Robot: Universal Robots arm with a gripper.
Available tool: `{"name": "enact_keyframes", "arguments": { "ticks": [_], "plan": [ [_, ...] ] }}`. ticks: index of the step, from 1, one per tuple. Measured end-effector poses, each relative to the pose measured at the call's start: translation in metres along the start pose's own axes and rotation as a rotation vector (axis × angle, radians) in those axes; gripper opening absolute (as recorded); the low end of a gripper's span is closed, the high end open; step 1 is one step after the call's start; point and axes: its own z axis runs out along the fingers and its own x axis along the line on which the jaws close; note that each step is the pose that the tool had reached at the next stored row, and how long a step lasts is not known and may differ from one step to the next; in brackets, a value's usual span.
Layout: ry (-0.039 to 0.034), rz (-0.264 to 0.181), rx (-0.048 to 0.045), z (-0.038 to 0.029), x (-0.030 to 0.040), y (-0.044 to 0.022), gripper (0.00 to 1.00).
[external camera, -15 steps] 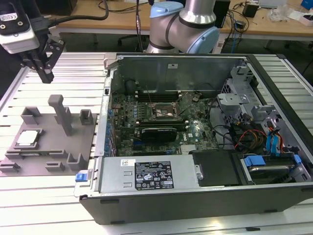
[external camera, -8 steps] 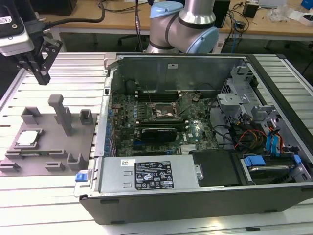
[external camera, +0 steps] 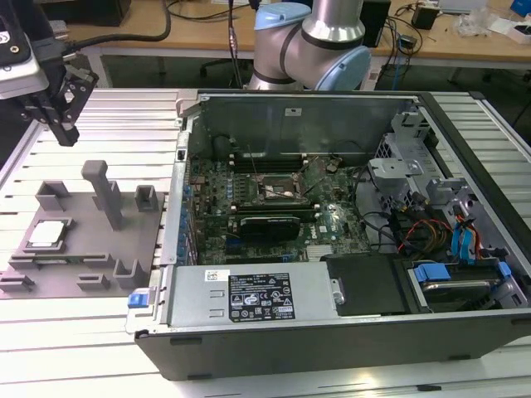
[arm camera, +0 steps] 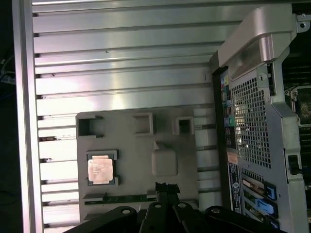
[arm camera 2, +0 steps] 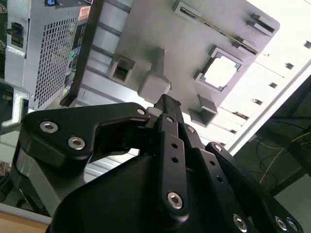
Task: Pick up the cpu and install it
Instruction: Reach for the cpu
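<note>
Step in hand: approach for pickup, cpu not yet grasped; black two-fingered hand (external camera: 65, 133) clenched on nothing, hovering over the slatted aluminium worktop (arm camera: 121, 58); small square silvery-grey cpu (arm camera: 100, 169) below the hand, off to one side, well apart, seated in a recess of the flat grey plastic fixture (arm camera: 131, 170); judged need: fingers parted, hand centred over the chip.

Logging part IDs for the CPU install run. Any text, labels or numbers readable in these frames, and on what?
No text can be quoted; there is print, but all of it is too small or blurred to read.
On the power supply, the white label: lines and symbols, unreadable.
Beside it, the small sticker: unreadable.
On the cpu: faint marking on its top, unreadable.
On the case, the coloured stickers: unreadable.
</note>
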Motion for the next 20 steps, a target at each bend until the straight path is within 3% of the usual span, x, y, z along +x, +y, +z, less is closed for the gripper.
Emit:
{"name": "enact_keyframes", "arguments": {
  "ticks": [11, 18, 20],
  "plan": [
    [0.0001, 0.000, 0.0000, 0.0059, 0.0151, -0.0014, 0.11],
    [0.0001, 0.000, 0.0000, 0.0130, 0.0285, -0.0027, 0.11],
    [-0.0002, 0.000, -0.0001, 0.0175, 0.0348, -0.0034, 0.11]
  ]
}}
